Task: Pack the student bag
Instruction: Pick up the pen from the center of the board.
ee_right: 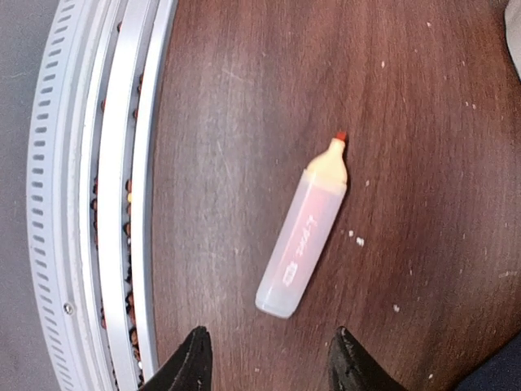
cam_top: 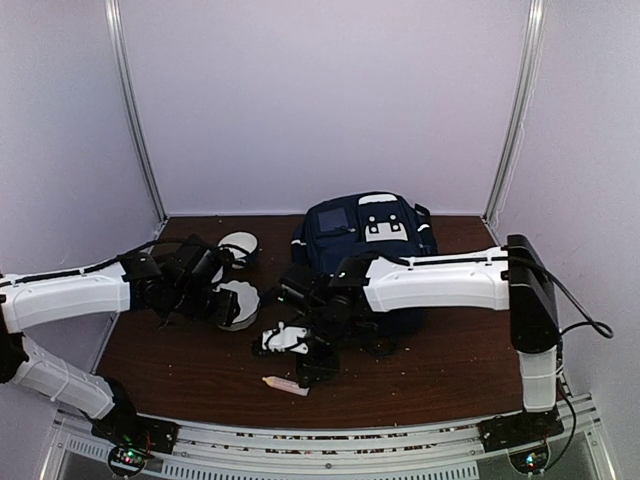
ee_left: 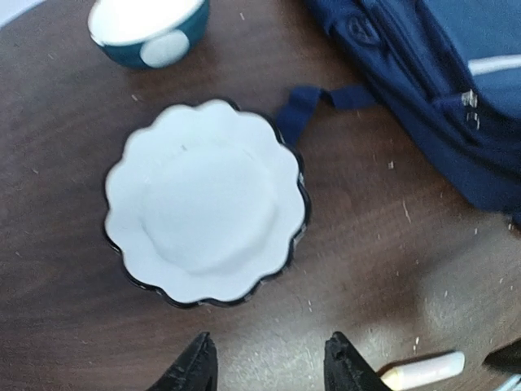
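Metal rail [ee_right: 106,204] runs along the near edge of the table [cam_top: 190,370]. Just past it a pale marker [ee_right: 303,232] w/ red tip lies flat. R gripper [ee_right: 269,362] is above it, jaws spread, nothing btwn them. L gripper [ee_left: 269,366] is likewise spread & empty, over a white scalloped plate [ee_left: 203,204]. Teal bowl [ee_left: 151,28] is beyond the plate. Student bag [cam_top: 340,235] sits at back centre of the table, white patches showing, w/ its strap [ee_left: 308,104] just beside the plate rim.
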You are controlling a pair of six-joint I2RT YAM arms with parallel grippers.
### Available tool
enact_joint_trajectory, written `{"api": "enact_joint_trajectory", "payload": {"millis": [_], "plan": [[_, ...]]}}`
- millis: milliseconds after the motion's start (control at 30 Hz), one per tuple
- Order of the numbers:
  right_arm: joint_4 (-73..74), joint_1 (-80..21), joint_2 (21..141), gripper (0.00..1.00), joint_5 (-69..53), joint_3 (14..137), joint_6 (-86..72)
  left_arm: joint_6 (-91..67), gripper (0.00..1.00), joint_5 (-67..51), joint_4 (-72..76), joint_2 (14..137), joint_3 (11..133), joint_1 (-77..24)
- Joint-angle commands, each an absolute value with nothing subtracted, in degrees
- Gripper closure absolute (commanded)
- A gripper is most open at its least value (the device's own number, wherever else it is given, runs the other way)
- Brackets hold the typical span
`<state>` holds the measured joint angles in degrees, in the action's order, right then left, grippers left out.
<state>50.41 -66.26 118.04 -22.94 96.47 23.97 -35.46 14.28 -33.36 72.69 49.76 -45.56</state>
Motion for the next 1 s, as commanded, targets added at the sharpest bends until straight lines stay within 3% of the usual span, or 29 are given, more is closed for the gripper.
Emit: {"api": "enact_joint_trajectory", "payload": {"millis": [0,267,567,967], "plan": [[57.5,-68.1,124.2,0.5,-20.6,105.4,22.4,-35.2,0.52,21.5,-28.6,69.2,48.1,-44.9],[60.0,-70.4,131.5,0.47,-15.4,113.6,20.2,-34.8,0.48,26.7,-27.3,61.7,45.8,-44.5],[58.5,-72.4,134.1,0.52,-5.6,115.8,17.6,-33.4,0.45,29.6,-26.9,57.2,44.5,-44.4],[61.6,-72.1,137.8,0.57,-7.5,120.3,18.4,-30.4,0.44,29.2,-25.9,60.6,47.3,-44.3]]}}
